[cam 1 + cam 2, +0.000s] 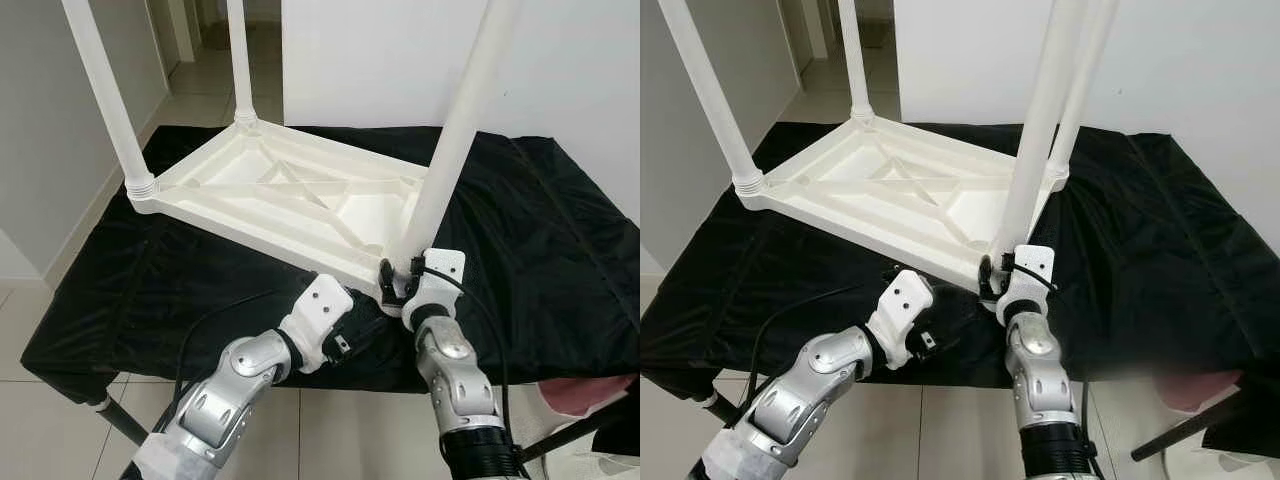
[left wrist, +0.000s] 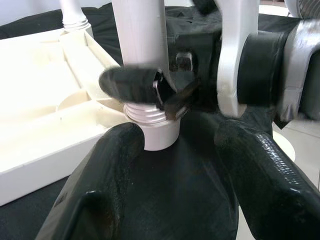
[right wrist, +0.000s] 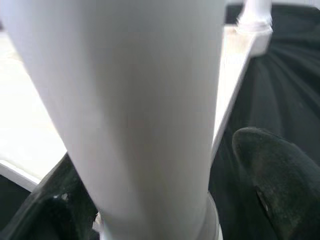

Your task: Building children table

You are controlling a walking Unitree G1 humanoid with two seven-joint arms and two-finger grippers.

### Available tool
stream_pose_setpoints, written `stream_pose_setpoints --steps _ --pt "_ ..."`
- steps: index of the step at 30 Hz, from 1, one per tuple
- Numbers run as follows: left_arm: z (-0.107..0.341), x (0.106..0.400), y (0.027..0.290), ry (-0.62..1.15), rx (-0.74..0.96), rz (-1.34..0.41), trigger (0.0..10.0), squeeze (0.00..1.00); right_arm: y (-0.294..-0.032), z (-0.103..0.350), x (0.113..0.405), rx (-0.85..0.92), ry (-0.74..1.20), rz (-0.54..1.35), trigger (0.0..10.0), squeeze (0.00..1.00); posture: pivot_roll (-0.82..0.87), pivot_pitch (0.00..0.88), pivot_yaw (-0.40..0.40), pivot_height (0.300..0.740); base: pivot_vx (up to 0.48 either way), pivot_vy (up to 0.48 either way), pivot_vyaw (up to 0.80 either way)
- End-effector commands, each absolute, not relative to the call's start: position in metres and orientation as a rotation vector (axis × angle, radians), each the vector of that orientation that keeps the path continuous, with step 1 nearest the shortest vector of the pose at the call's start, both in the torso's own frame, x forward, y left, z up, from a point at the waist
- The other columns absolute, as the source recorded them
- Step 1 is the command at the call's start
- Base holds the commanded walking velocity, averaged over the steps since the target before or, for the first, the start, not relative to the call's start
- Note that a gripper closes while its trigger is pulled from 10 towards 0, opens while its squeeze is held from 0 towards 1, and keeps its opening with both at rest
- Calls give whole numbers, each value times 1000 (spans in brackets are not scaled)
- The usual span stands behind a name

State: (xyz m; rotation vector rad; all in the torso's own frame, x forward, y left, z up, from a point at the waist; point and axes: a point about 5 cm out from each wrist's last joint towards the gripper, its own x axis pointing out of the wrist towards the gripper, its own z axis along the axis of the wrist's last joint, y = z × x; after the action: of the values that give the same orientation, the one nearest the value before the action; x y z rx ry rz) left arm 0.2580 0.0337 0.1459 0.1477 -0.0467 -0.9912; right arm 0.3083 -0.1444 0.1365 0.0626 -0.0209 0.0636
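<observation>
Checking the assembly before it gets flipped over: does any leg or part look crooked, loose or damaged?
The near white plastic leg that the right claw is open around stands upright, and the rings above its corner socket match those on the other legs, so it seems fully seated. The upside-down white plastic tabletop looks undamaged. The left claw sits open nearby.

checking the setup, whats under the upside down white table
A black cloth lies under the white table, draped over a stand whose dark leg shows below. The top beneath the cloth is covered.
</observation>
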Motion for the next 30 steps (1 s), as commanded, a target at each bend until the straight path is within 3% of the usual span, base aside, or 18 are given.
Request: stream_pose_setpoints --steps 1,2,6,10,22,23,25,26,27,30 --pt "143 254 32 -30 152 -1044 10000 0 -143 137 306 83 -24 128 10000 1000 -3 19 -7 740 0 0 0" --pt "144 255 32 -30 152 -1042 10000 0 -144 139 306 81 -29 199 10000 0 -3 20 -7 740 0 0 0" --pt "144 255 33 -31 151 -1039 10000 0 -147 143 308 64 -41 291 10000 0 -6 23 -6 740 0 0 0" --pt "145 258 33 -34 151 -1035 10000 0 -157 152 319 -52 -69 509 10000 0 -13 30 3 740 0 0 0" --pt "149 262 34 -45 157 -1021 10000 0 -167 149 335 -189 -1 714 10000 0 2 23 0 740 0 0 0" --pt "149 262 34 -47 157 -1019 10000 0 -168 147 336 -197 3 727 5804 0 2 23 0 740 0 0 0" --pt "149 262 35 -47 157 -1018 10000 0 -169 146 337 -201 5 738 5804 0 2 23 0 740 0 0 0" --pt "149 263 35 -48 157 -1018 10000 0 -170 146 338 -202 8 739 824 0 3 19 -1 740 0 0 0" --pt "149 263 34 -48 158 -1017 10000 0 -170 146 339 -215 6 740 0 0 3 19 -1 740 0 0 0" --pt "150 264 34 -50 159 -1018 10000 0 -171 145 341 -223 7 752 0 0 2 18 0 740 0 0 0"
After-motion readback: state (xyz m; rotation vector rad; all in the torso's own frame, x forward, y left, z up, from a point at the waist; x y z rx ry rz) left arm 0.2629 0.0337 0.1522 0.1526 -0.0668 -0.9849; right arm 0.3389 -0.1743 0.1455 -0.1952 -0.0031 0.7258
